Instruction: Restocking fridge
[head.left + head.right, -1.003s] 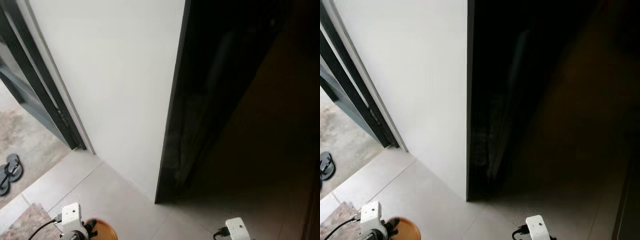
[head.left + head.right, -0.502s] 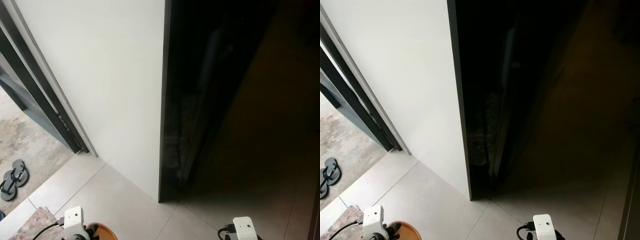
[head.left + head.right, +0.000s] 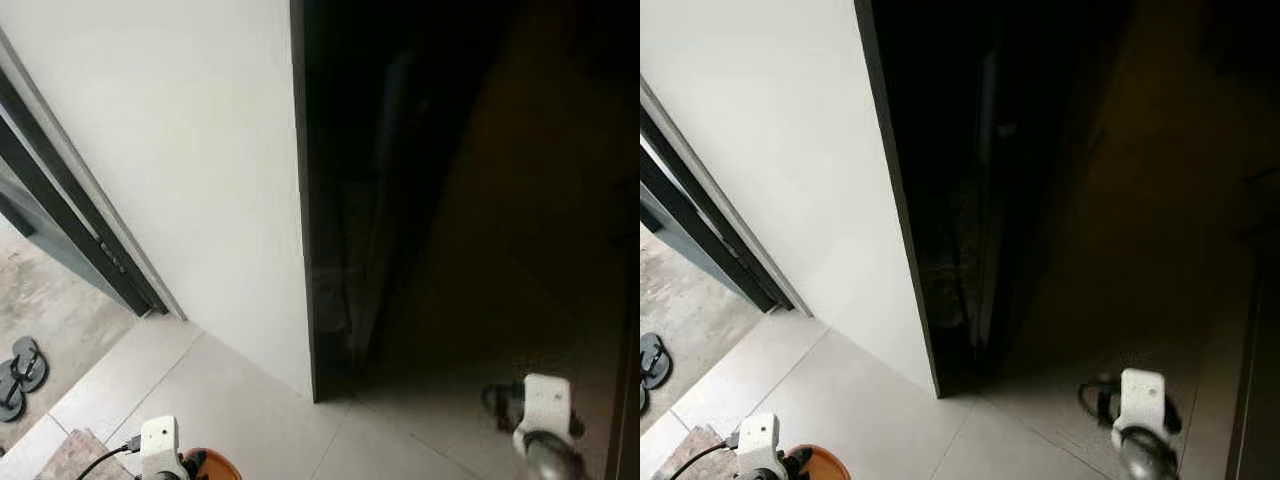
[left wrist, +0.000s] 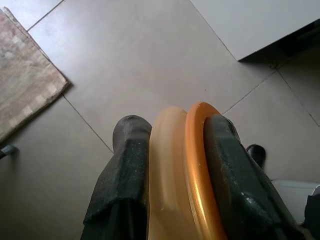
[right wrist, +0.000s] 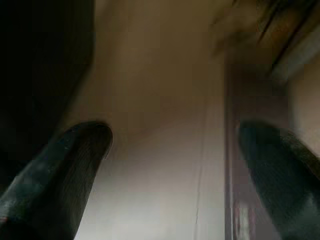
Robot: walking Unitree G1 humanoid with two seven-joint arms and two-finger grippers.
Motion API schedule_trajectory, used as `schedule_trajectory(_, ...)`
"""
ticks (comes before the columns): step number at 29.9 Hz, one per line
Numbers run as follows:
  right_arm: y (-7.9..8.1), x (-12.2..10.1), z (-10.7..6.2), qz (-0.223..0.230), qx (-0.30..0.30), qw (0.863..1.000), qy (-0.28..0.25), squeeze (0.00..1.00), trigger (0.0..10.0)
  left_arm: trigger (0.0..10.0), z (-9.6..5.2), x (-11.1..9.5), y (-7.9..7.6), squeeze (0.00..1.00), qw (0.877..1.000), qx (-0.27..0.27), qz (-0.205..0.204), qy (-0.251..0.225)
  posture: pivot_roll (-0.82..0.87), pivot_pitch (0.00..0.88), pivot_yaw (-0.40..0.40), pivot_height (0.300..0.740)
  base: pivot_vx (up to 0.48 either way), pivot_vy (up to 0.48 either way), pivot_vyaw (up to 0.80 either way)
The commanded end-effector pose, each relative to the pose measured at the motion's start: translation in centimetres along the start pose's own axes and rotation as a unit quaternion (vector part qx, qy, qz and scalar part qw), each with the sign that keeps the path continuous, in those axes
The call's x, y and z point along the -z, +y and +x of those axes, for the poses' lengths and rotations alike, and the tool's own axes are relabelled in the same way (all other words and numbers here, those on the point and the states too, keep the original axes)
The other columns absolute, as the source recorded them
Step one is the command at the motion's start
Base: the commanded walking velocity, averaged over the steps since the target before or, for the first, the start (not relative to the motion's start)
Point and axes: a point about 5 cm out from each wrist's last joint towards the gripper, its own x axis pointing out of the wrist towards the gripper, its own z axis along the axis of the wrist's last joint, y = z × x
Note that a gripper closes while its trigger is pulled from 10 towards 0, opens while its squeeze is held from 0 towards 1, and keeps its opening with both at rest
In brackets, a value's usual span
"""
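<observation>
Fridge (image 3: 400, 170), tall and black, stands w/ its long axis vertical, its near bottom corner on the tiled floor (image 3: 230, 400) against a white wall (image 3: 180, 150). Inside can't be made out. Left gripper (image 4: 172, 165), well above the floor, pinches an orange rimmed disc (image 4: 192, 170) on edge between its two black fingers (image 4: 127, 165); disc rim points along the fingers. Right gripper (image 5: 172, 165) is spread wide, nothing between its fingers, near the fridge's dark front. Doormat (image 4: 22, 75) lies by the doorway; sandals (image 3: 22, 370) outside.
</observation>
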Motion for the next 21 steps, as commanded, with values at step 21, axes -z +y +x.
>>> schedule_trajectory(21,8.5,-11.8,-5.6,0.193,-0.153,0.948,-0.201,0.00,10.0,10.0,-0.2,1.2,-0.2,0.00,0.999,-0.009,0.026,0.021,-0.07,0.074,0.014,0.740,0.000,0.000,0.00)
